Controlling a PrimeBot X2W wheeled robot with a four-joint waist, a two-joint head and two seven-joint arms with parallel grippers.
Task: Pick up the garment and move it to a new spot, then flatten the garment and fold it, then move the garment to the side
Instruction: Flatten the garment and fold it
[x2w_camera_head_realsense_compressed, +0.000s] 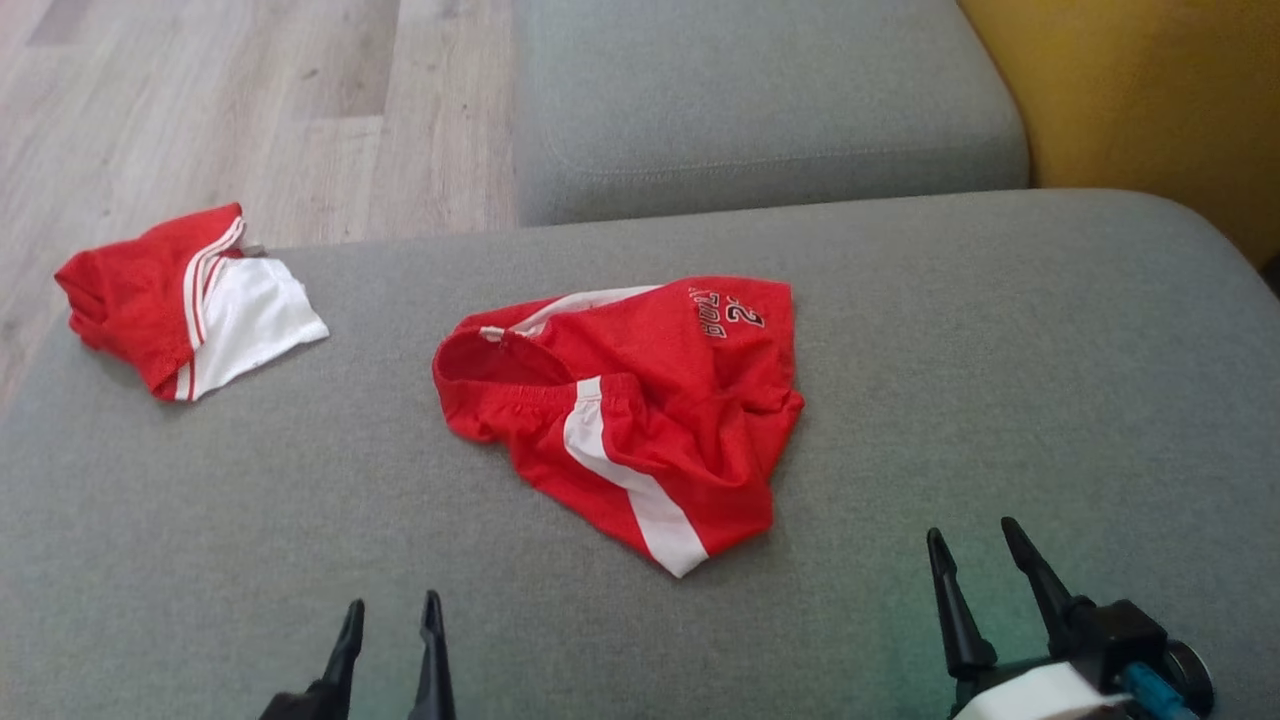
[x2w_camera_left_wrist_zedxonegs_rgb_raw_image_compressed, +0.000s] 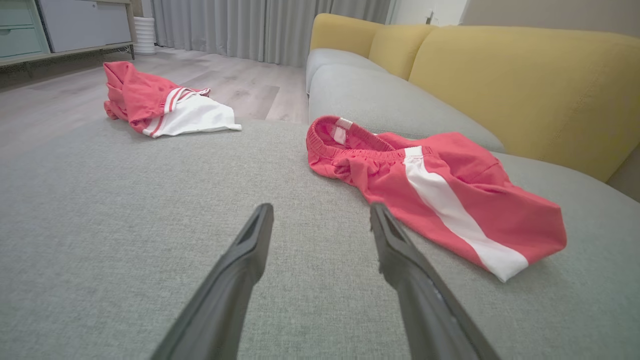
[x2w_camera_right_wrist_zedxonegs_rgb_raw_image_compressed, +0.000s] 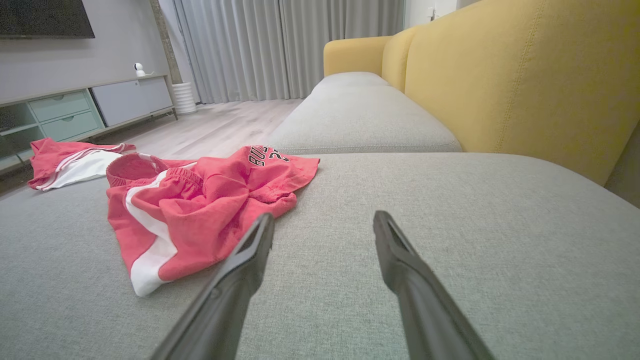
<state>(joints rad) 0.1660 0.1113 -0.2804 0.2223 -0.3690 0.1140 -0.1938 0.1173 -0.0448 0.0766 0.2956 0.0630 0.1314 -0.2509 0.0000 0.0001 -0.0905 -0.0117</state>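
Lying beyond left tool (x2w_camera_head_realsense_compressed: 392, 606), right tool (x2w_camera_head_realsense_compressed: 972, 530): garment (x2w_camera_head_realsense_compressed: 650, 400)

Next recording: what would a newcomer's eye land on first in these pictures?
Crumpled red shorts with a white side stripe lie in the middle of the grey sofa cushion. A second red and white garment sits bunched at the cushion's far left edge, beside the wooden floor. The left gripper and right gripper hover at the near edge, fingers spread, holding nothing.
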